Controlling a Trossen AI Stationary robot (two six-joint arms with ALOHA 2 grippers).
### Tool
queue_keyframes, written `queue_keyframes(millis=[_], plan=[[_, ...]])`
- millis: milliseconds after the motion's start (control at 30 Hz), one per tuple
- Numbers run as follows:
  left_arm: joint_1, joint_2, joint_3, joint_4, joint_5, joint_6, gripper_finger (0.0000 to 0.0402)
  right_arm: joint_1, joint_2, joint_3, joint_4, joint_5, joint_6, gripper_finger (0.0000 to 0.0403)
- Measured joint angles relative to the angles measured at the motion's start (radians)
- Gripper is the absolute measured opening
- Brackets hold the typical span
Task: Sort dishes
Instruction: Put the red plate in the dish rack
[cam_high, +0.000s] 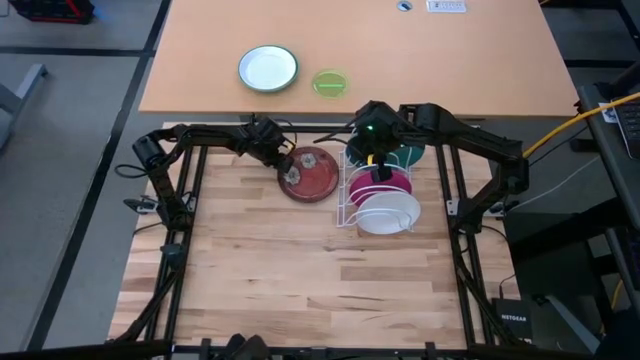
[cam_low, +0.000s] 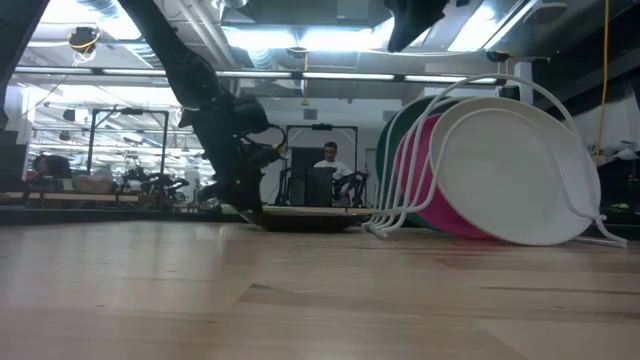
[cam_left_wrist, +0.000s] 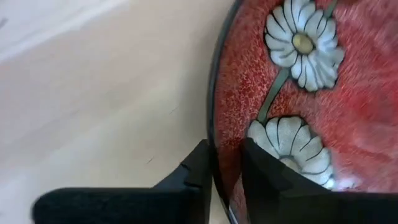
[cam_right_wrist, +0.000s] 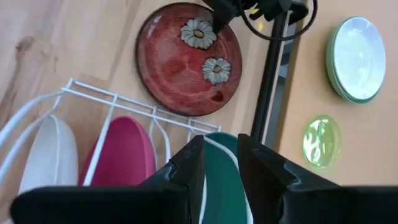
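Note:
The dark red speckled bowl (cam_high: 310, 175) with white daisies lies flat on the wooden table, left of the white wire rack (cam_high: 345, 205). My left gripper (cam_high: 292, 168) is closing on the bowl's far-left rim. The teal plate (cam_high: 412, 155), the magenta-pink plate (cam_high: 385, 182) and the white plate (cam_high: 390, 212) stand on edge in the rack. My right gripper (cam_right_wrist: 221, 155) hovers above the teal plate (cam_right_wrist: 217, 186), its fingers a narrow gap apart. In the low view it is clear of the plates' tops (cam_low: 420, 100). My left gripper straddles the bowl's rim (cam_left_wrist: 214, 149) at its far-left side, one finger (cam_left_wrist: 267, 174) inside the bowl and one (cam_left_wrist: 196, 171) outside. The fingers slant down from the table's far left. The bowl's base rests on the table (cam_low: 310, 218).
A white plate with a green rim (cam_high: 268, 69) and a small lime-green dish (cam_high: 330, 83) lie on the tan table beyond the wooden one. The near half of the wooden table (cam_high: 300, 280) is bare. A person (cam_low: 330, 165) sits in the room behind.

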Motion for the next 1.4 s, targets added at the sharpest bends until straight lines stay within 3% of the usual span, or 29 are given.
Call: queue_keyframes(millis=[300, 700, 900, 1167, 1400], plan=[[-0.001, 0.0, -0.001, 0.055, 0.072, 0.003, 0.003, 0.0, 0.0, -0.1, 0.102, -0.039, 0.009, 0.0099], [-0.004, -0.003, -0.001, -0.122, 0.149, 0.014, 0.0027, 0.0, 0.0, -0.394, 0.508, -0.168, 0.014, 0.0099], [-0.024, -0.038, -0.002, -0.215, 0.152, 0.108, 0.0027, 0.0, 0.0, -0.464, 0.683, -0.19, 0.063, 0.0099], [-0.086, -0.116, -0.003, -0.281, 0.137, 0.172, 0.0017, 0.016, 0.0, -0.473, 0.714, -0.23, 0.25, 0.0099], [-0.186, -0.139, -0.003, -0.3, 0.11, 0.216, 0.0016, 0.088, 0.0, -0.473, 0.717, -0.215, 0.271, 0.0099]])
